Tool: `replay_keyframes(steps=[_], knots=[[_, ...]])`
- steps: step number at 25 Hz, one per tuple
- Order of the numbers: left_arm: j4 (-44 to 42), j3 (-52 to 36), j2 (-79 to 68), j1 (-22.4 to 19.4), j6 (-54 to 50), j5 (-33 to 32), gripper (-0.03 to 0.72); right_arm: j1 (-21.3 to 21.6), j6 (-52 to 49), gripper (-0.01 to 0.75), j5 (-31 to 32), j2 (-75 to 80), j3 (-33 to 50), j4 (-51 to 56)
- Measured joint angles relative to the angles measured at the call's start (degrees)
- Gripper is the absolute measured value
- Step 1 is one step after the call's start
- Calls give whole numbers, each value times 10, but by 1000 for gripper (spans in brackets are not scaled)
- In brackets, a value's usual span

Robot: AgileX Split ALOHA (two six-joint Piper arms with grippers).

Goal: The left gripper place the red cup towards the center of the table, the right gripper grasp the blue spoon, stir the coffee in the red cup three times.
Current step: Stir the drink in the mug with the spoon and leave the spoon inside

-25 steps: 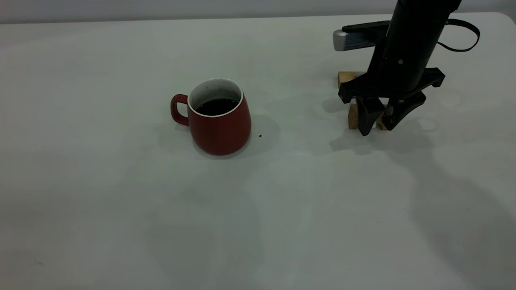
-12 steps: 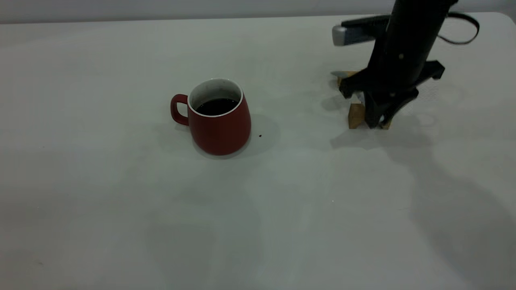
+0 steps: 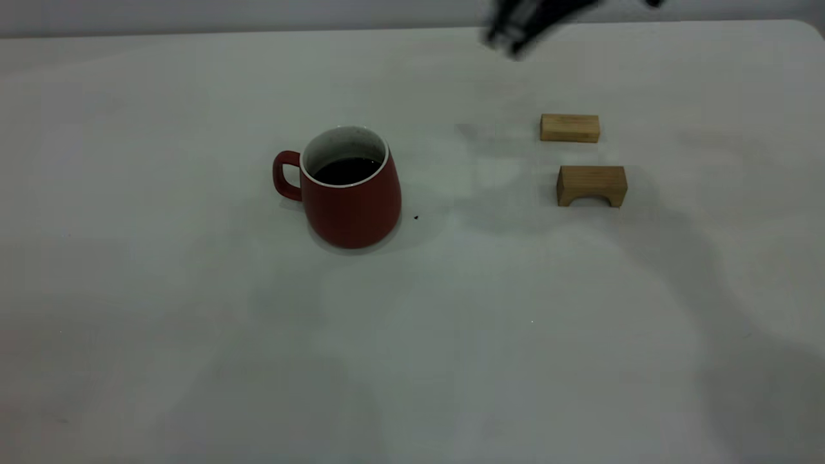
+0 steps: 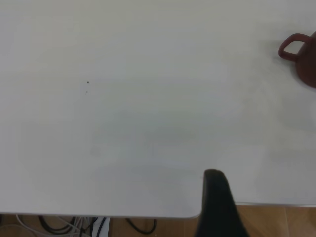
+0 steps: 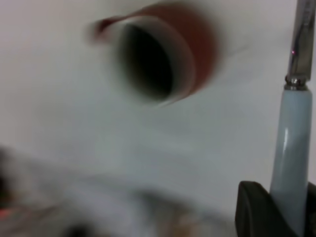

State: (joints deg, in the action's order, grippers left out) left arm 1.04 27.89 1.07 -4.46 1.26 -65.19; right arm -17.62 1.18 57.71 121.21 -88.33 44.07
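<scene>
The red cup (image 3: 351,206) stands upright near the middle of the table (image 3: 193,322), handle to the left, with dark coffee (image 3: 347,170) inside. My right gripper (image 3: 515,32) is a blurred shape high at the top edge, up and to the right of the cup. In the right wrist view it (image 5: 291,210) is shut on the pale blue handle of the blue spoon (image 5: 295,143), whose metal neck points away, with the cup (image 5: 197,49) and coffee (image 5: 148,61) beyond. My left gripper (image 4: 217,202) hangs over the table's edge, far from the cup (image 4: 302,57).
Two wooden blocks lie right of the cup: a flat one (image 3: 570,127) and an arched one (image 3: 592,185). A dark speck (image 3: 416,217) sits beside the cup. Floor and cables (image 4: 74,224) show past the table's edge.
My right gripper closed down at the wooden blocks, then rose and swung up and left with the spoon. Both blocks are now uncovered. The cup has not moved.
</scene>
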Motion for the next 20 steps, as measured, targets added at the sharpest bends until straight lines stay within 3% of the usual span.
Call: replay_keyframes(steps=[4, 7, 15, 20], knots=[[0, 0, 0, 0, 0, 0, 560, -2, -39, 151, 77, 0, 0, 196], [0, 0, 0, 0, 0, 0, 560, -5, -93, 151, 92, 0, 0, 273], [0, 0, 0, 0, 0, 0, 560, -53, -471, 151, 46, 0, 0, 317], [0, 0, 0, 0, 0, 0, 560, -82, -519, 151, 33, 31, 0, 374]])
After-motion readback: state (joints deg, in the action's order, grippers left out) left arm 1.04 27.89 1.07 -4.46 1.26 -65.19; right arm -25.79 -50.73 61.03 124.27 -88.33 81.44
